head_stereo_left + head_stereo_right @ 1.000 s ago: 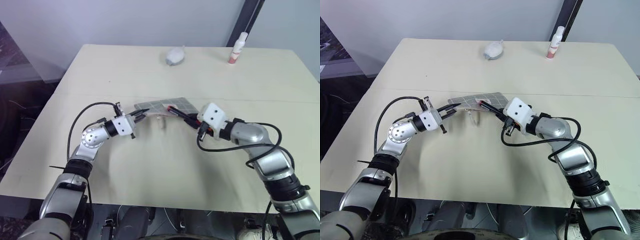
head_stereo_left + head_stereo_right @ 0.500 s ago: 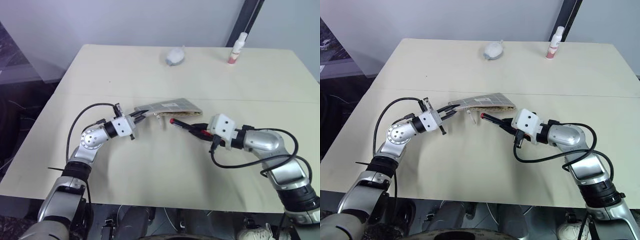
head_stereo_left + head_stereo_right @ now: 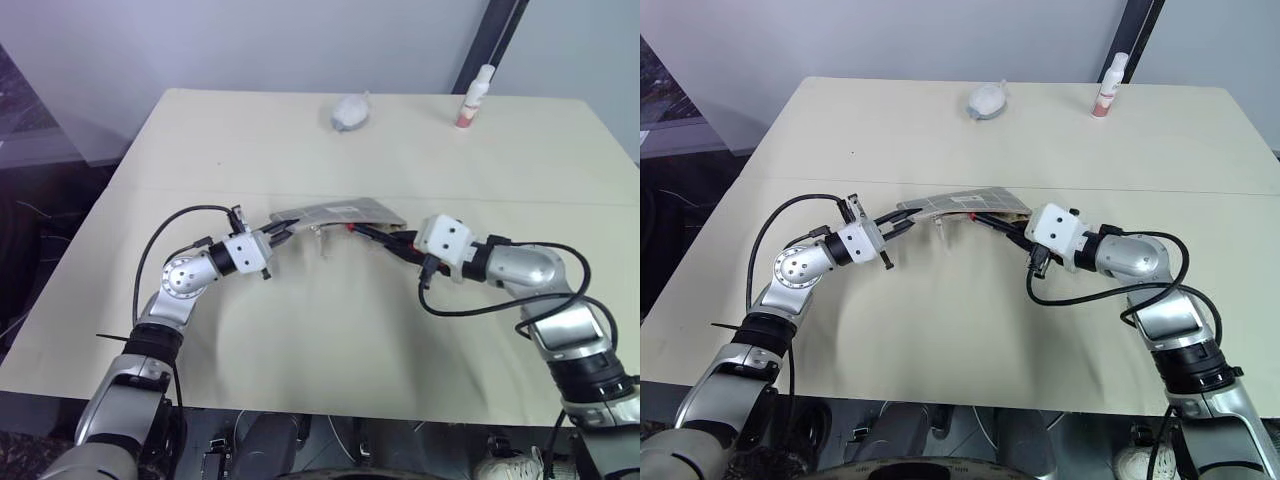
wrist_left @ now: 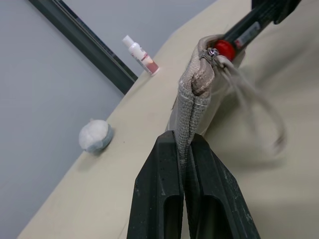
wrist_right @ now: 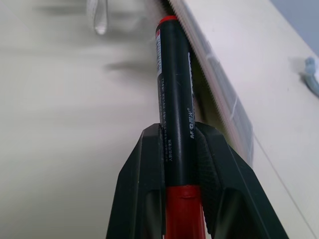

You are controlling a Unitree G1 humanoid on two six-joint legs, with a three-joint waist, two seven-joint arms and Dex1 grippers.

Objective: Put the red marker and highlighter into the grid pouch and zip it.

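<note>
Risk: red marker (image 5: 175, 99) tip sits at grid pouch (image 3: 340, 212) mouth edge, beside zipper teeth; could snag there and slide along outside, or push limp pouch from left grip. Left fingers (image 4: 159, 189) pinched tight on pouch end, lifting it off counter (image 3: 300, 330). Right fingers (image 5: 144, 184) clamped on marker barrel, aimed at opening.

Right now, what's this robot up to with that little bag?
The left gripper pinches one end of the grid pouch, holding it up off the table. The right gripper holds the red marker, its tip at the pouch's open edge. The highlighter isn't visible on the table.
</note>
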